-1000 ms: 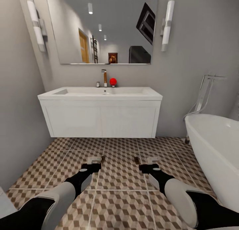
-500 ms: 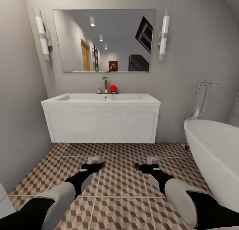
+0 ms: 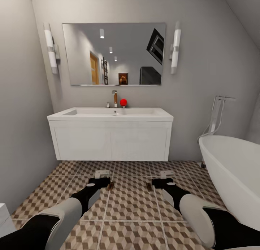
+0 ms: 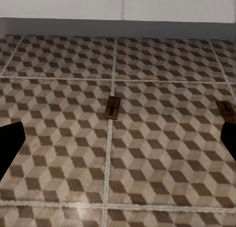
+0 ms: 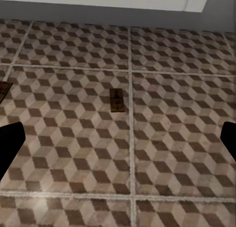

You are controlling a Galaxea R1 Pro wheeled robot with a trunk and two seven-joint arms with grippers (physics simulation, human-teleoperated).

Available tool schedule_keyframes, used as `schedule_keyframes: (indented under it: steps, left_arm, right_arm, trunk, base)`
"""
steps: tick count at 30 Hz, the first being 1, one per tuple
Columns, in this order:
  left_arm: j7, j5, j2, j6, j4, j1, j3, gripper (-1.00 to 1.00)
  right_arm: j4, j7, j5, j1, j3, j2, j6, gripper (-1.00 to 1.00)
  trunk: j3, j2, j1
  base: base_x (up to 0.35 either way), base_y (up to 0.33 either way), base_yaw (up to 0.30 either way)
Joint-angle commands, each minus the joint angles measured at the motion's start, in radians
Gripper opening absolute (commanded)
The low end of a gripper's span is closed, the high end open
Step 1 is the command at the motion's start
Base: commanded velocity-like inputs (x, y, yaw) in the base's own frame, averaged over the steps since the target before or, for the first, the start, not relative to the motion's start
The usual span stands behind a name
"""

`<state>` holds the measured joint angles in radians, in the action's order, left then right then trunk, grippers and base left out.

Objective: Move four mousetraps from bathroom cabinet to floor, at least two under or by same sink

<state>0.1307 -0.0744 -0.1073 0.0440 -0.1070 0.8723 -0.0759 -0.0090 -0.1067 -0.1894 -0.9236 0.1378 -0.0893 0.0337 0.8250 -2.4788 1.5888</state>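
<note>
Two mousetraps lie flat on the patterned bathroom floor (image 3: 130, 203) in front of the bathroom sink (image 3: 110, 114), short of its white vanity. One mousetrap (image 3: 111, 185) (image 4: 112, 108) is just ahead of my left gripper (image 3: 102, 177) (image 4: 118, 143), which is open and empty. The other mousetrap (image 3: 149, 186) (image 5: 116, 100) lies just ahead of my right gripper (image 3: 163, 177) (image 5: 118, 141), also open and empty. Each wrist view catches the neighbouring trap at its edge. The cabinet is out of view.
A white bathtub (image 3: 234, 170) with a chrome floor tap (image 3: 216, 114) fills the right side. The grey wall (image 3: 21, 134) closes in on the left, with a white object (image 3: 3, 215) at the lower left. A mirror (image 3: 113, 55) hangs above the sink, and a red ball (image 3: 123, 102) sits by the tap.
The whole view has shifted: the sink and mirror sit lower and look smaller, so the camera has tilted up. Both traps now show fully ahead of the grippers. The arms keep their pose.
</note>
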Motion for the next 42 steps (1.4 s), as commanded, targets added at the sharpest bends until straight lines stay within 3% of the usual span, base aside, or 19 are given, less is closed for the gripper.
schedule_keyframes:
  steps: [1,42]
  left_arm:
    - [0.004,-0.008,0.000,0.004,0.001,0.001,-0.008,1.00]
    - [-0.002,-0.008,0.000,0.004,0.001,0.001,-0.008,1.00]
  right_arm:
    - [0.001,-0.003,-0.010,-0.001,0.008,0.001,0.003,1.00]
    - [0.001,-0.004,-0.010,-0.001,0.008,0.006,0.003,1.00]
  trunk:
    - [-0.002,0.007,-0.004]
    - [-0.131,0.294,-0.161]
  base:
    - [0.000,0.000,0.000]
    - [0.000,0.000,0.000]
